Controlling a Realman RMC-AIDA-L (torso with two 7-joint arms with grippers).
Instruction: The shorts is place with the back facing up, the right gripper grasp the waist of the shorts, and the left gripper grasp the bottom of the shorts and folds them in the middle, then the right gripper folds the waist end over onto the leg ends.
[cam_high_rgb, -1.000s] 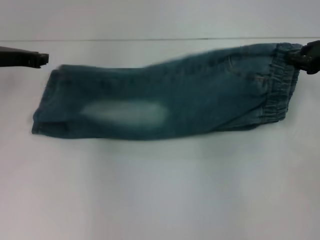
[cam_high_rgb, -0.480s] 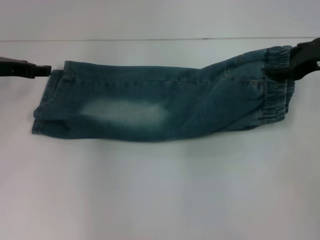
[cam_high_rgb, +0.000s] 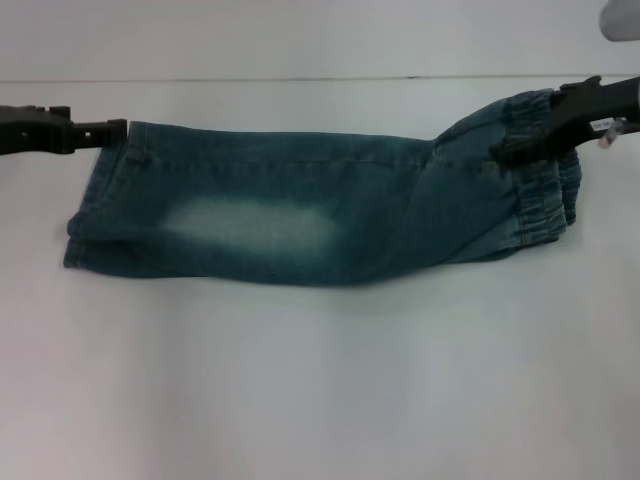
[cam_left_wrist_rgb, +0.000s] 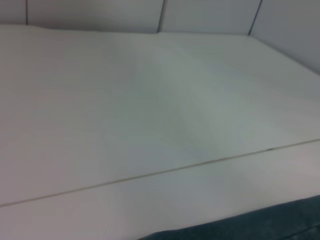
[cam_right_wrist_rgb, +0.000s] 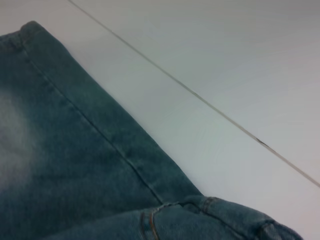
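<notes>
The shorts (cam_high_rgb: 300, 215) lie along the table (cam_high_rgb: 320, 380), already folded lengthwise. Your right gripper (cam_high_rgb: 520, 150) is at their raised waist end, with the second fold just starting. At the leg end, your left gripper (cam_high_rgb: 112, 132) hovers above the hem.

Left gripper (cam_high_rgb: 118, 131) comes in low and near-horizontal from the left edge of the head view, tip at the far-left corner of the shorts (cam_high_rgb: 300, 215); can't tell whether the fingers are parted or closed. Right gripper (cam_high_rgb: 505, 155) reaches in from the right edge, angled down toward the middle, tip over the raised waistband, which is bunched up at it; its finger state isn't readable either. Neither wrist view shows its arm's own fingers.
</notes>
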